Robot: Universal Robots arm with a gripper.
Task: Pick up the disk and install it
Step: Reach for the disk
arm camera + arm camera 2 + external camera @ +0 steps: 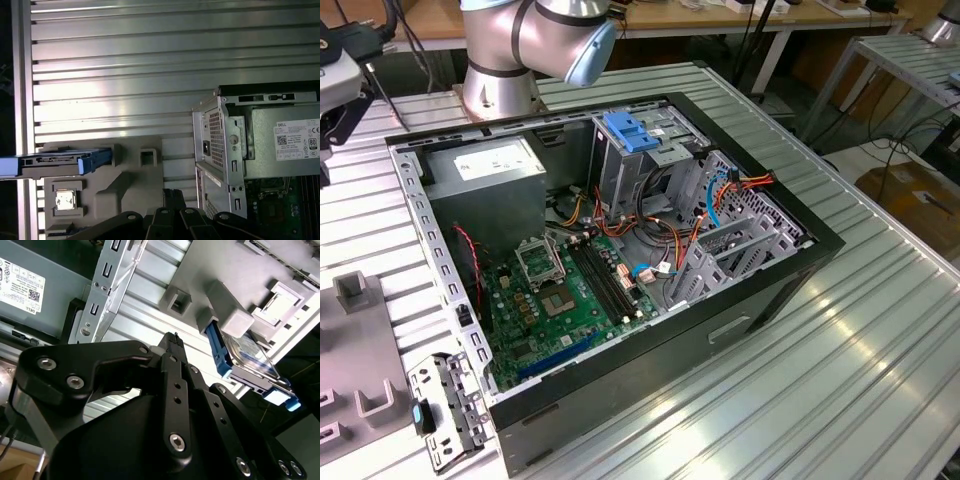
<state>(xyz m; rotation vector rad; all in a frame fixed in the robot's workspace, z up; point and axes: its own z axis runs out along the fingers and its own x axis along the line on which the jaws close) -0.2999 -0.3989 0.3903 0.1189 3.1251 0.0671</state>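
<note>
At eight o'clock in the exterior view, a grey fixture [365,350] sits on the ribbed surface [860,330], with a loose metal bracket [445,420] just beside it at seven. The open computer case [620,260] is mid-frame, its drive cage [620,170] with blue latch [632,135] toward twelve.

In the second wrist view the disk [252,362] stands on edge in a fixture slot, blue rails [215,345] along its sides, outside the case. The tool [174,337] is near the disk but not touching it. Its links are drawn in to one narrow tip, so it is closed with nothing held.

Handling guess: the disk is stiff, dense for its size, shock-sensitive, and its metal faces are smooth, so likely slippery. Best hold is probably across the two broad faces near the free upper edge. Keep off the rails, which likely have to slide into the cage.
</note>
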